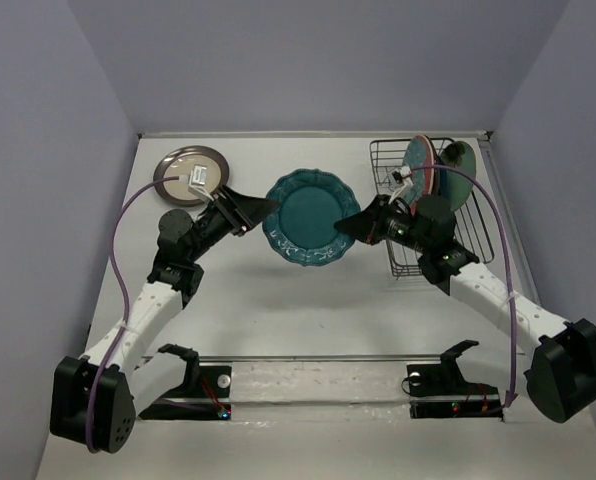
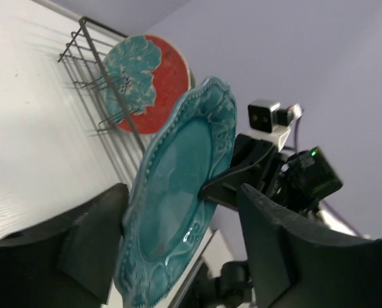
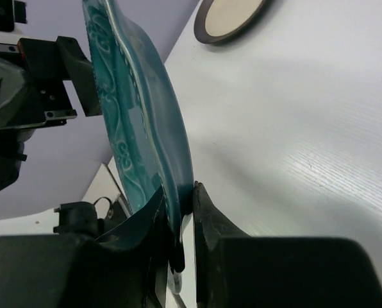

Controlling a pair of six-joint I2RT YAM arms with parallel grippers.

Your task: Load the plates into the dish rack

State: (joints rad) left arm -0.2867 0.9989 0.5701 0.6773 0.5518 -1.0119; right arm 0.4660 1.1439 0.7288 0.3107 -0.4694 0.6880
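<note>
While the scalloped teal plate [image 1: 308, 218] hung above mid-bench, the right hand [image 1: 350, 225] pinched its rim at three o'clock. The left hand [image 1: 266, 208] stood spread around the nine o'clock edge. Doing this well probably meant drawing the left hand straight back, clear of the rim. The plate could then go on edge into a free slot of the dish rack [image 1: 378, 165] at two o'clock, beside the red floral plate [image 2: 165, 83]. Both arms reached inward, elbows bent.
</note>
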